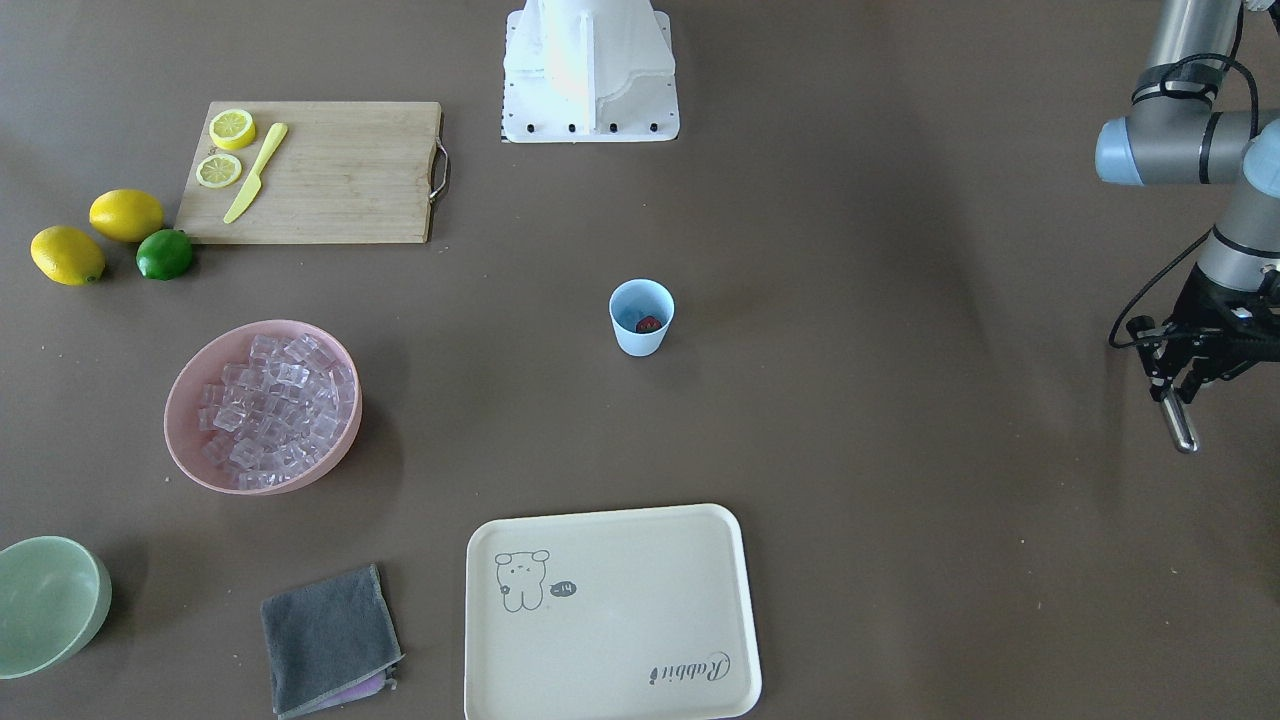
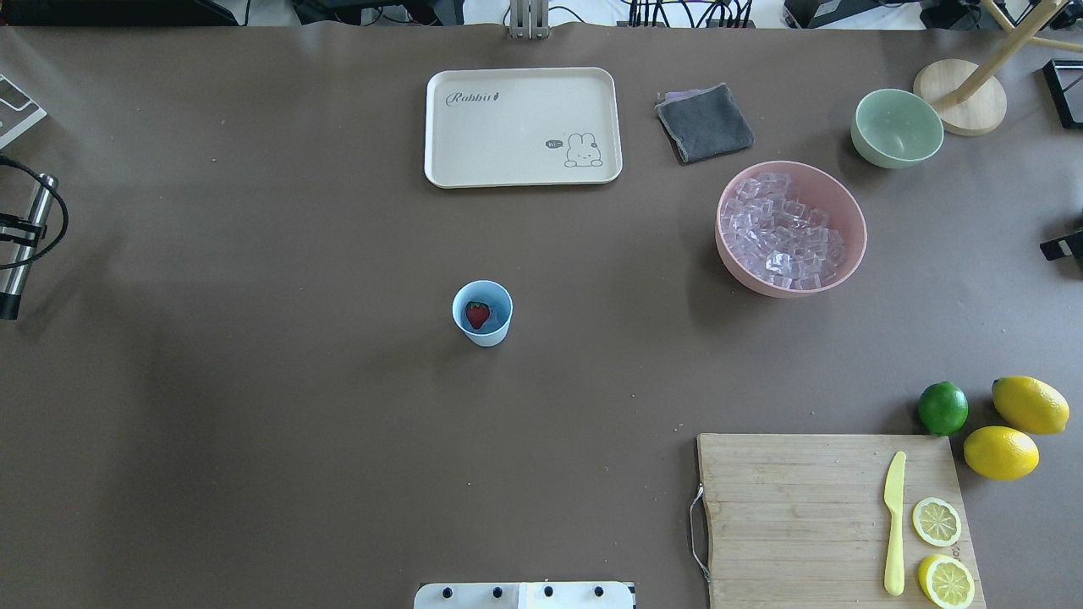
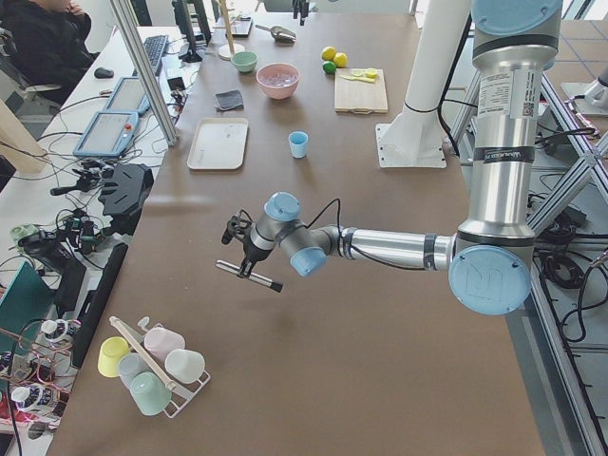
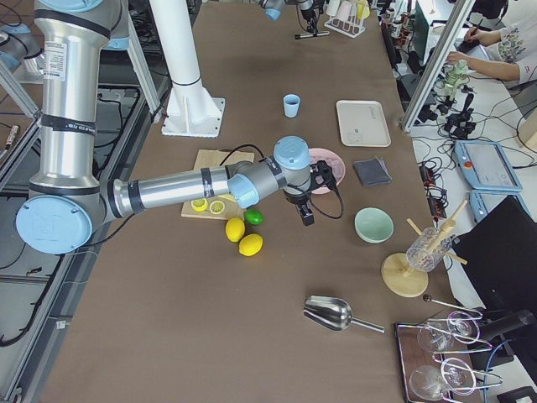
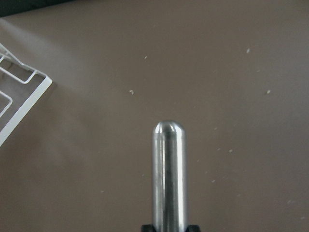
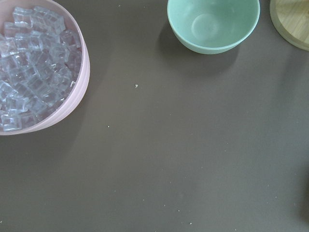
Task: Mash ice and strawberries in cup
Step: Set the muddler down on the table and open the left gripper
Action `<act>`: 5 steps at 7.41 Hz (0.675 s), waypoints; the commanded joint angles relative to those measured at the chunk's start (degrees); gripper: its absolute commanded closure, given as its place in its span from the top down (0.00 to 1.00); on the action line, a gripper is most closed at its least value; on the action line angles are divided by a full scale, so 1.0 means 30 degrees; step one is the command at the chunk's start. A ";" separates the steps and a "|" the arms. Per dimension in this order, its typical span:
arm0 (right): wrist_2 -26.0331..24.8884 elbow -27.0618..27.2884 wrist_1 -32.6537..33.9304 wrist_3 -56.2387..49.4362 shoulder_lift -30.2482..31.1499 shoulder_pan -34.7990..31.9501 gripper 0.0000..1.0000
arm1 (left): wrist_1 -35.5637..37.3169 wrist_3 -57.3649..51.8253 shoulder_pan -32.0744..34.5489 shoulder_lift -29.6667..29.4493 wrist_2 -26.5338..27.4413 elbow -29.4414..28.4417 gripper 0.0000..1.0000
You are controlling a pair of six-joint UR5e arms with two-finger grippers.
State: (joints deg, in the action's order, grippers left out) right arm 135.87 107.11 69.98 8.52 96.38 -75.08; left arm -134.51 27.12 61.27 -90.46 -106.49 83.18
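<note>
The light-blue cup (image 2: 482,331) stands upright mid-table with a red strawberry (image 2: 477,314) inside it. Whether any ice lies in the cup I cannot tell. The ice (image 2: 783,233) fills a pink bowl (image 2: 853,222) far from the cup. My left gripper (image 1: 1172,385) hangs over the table's left end, shut on a shiny metal muddler (image 5: 169,174) whose rounded tip points away from the wrist. My right gripper (image 4: 304,214) hovers to the right of the pink bowl and the green bowl (image 6: 212,24). Only a dark sliver of it (image 2: 1062,247) shows overhead, so its jaws are unreadable.
A cream tray (image 2: 522,127) and grey cloth (image 2: 704,123) lie at the far side. A cutting board (image 2: 829,516) carries a yellow knife (image 2: 893,520) and lemon slices, with two lemons and a lime (image 2: 942,407) beside it. A white cup rack (image 5: 14,96) sits near the muddler.
</note>
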 commanded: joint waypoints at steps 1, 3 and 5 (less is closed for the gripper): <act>-0.0173 0.0010 -0.0035 0.0001 -0.0047 0.0035 0.99 | 0.0480 -0.1777 0.0319 -0.0139 -0.0914 -0.0890 0.38; -0.0173 0.0011 -0.0035 0.0001 0.0011 0.0035 0.99 | 0.0830 -0.1805 0.1510 -0.0255 -0.2605 -0.0601 0.98; -0.0173 0.0040 -0.0035 0.0001 0.0099 0.0035 0.99 | 0.6362 -0.1922 0.5720 -0.2152 -0.7055 0.1900 0.98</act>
State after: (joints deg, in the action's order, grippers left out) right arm 135.36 107.16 69.87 8.52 96.49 -74.97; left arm -126.00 21.56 71.29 -93.71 -120.09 83.78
